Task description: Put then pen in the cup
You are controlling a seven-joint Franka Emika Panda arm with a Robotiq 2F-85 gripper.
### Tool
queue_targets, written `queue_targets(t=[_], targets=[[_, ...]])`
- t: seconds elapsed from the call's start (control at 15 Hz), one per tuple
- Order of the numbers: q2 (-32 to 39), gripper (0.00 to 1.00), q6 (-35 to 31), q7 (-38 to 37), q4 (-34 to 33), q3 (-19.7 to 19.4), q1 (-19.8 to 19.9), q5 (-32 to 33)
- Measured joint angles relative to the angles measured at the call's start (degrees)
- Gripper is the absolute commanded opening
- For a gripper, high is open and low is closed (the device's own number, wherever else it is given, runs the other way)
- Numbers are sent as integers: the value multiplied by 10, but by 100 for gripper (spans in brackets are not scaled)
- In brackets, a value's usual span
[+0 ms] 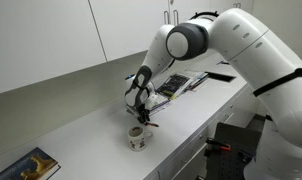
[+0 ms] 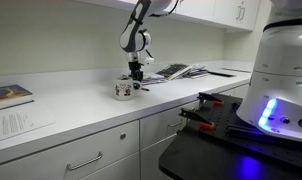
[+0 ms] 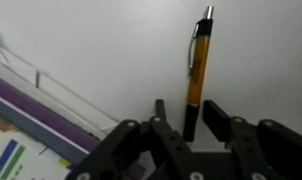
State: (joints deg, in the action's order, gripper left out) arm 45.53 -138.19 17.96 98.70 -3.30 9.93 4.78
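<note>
**Claw lines up on pen beside cup**

On the white counter (image 2: 71, 110), the cup (image 2: 124, 89) waits at left. Just right of it the gripper (image 2: 137, 77) hovers, its jaws apart astride one end of the pen (image 3: 196, 70), which lies flat (papers (image 2: 181, 71) farther right). Grasping is the step in hand. Next: close squarely, lift, carry left to the cup.

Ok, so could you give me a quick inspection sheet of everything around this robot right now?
Surface: white counter, no spills seen.
Job's things: orange pen not in the cup, which stands upright near the claw.
Clutter: papers, book, printed sheet.
Grippers: claw fingers flank the pen's end; grip unclear.
Cables: black one looping along the arm.
Surroundings: white cabinets; red-handled tools on a dark table.
</note>
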Motion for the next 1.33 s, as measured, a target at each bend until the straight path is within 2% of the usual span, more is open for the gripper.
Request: queue_targets(t=[0.13, 0.2, 0.33, 0.53, 0.67, 0.93, 1.13, 1.33], targets=[[1, 2, 5, 0, -6, 0, 0, 0], [1, 0, 9, 0, -8, 1, 0, 0], [0, 3, 9, 11, -7, 4, 2, 0], [-9, 3, -8, 72, 8, 18, 23, 0], [-31, 3, -39, 144, 38, 38, 54, 0], [-100, 3, -65, 310, 119, 100, 146, -21], [-160, 3, -68, 445, 193, 139, 198, -77], [-217, 3, -70, 566, 263, 158, 215, -160]])
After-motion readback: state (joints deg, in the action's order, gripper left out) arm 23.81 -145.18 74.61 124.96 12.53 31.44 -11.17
